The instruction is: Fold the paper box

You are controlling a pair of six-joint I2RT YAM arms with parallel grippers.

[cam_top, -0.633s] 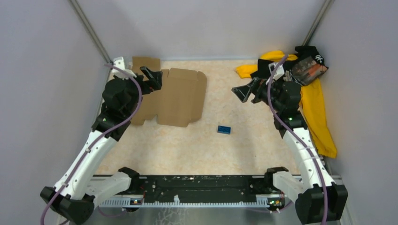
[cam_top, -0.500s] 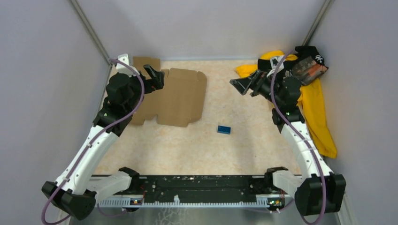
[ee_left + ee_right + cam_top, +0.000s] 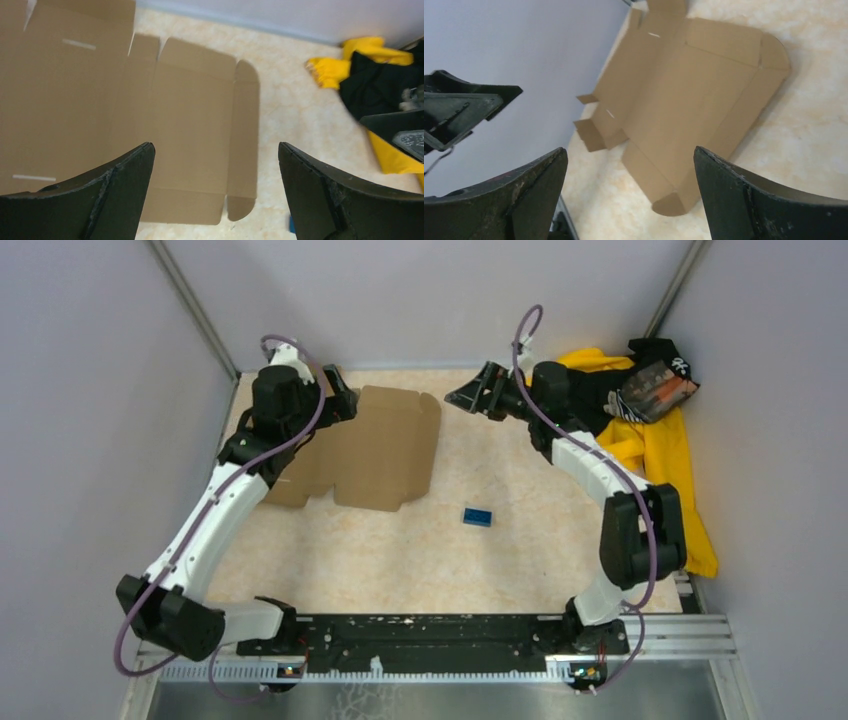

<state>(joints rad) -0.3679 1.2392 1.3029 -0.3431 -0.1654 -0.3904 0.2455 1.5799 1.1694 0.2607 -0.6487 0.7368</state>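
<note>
The paper box [image 3: 375, 445] lies flat and unfolded on the table's back left, a brown cardboard sheet with flaps; it also shows in the left wrist view [image 3: 190, 115] and the right wrist view [image 3: 694, 85]. My left gripper [image 3: 338, 406] hovers over the sheet's back left part, open, with nothing between its fingers [image 3: 215, 145]. To the right of the sheet's back right corner, my right gripper [image 3: 470, 397] points left toward it and stands apart from it. It is open and empty too [image 3: 629, 150].
A small blue block [image 3: 477, 517] lies on the table right of the sheet's front edge. A yellow-and-black cloth pile [image 3: 655, 440] fills the back right corner and runs along the right wall. Grey walls close in on the left, back and right.
Both arms have reached toward the back. The left gripper sank over the sheet's back left. The right gripper swung left, away from the cloth pile, toward the sheet. Both stayed open.
</note>
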